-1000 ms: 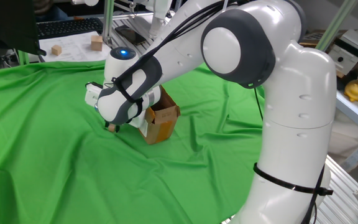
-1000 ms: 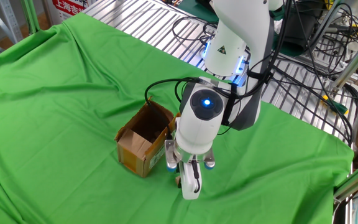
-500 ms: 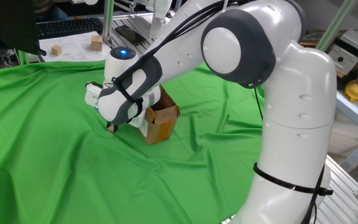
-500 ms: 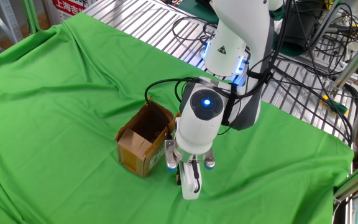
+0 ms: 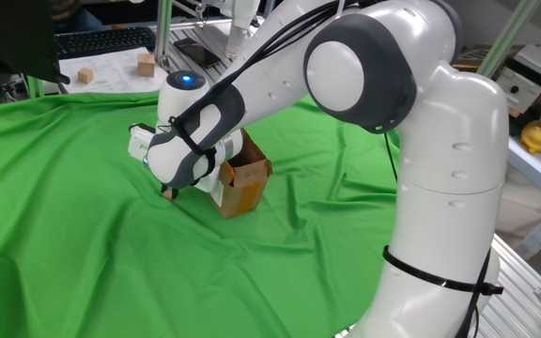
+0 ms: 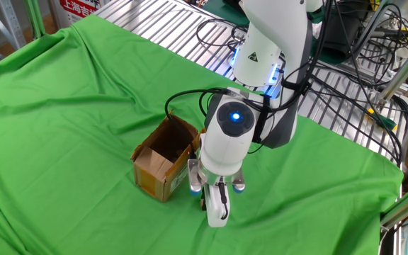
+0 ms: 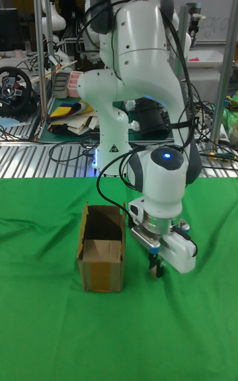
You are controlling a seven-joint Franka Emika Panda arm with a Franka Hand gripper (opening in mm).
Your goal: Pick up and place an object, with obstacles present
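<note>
While the hand [image 7: 157,271] is reaching down to the green cloth [image 6: 62,106] just beside the cardboard box [image 6: 163,161], its fingers are closing on the tiny cube [image 5: 168,193]; lifting and placing are remaining, I judge.

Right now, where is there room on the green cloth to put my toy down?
Room: the green cloth left of the cardboard box, and its front edge. Crowded: beside the box, where the gripper reaches down.
</note>
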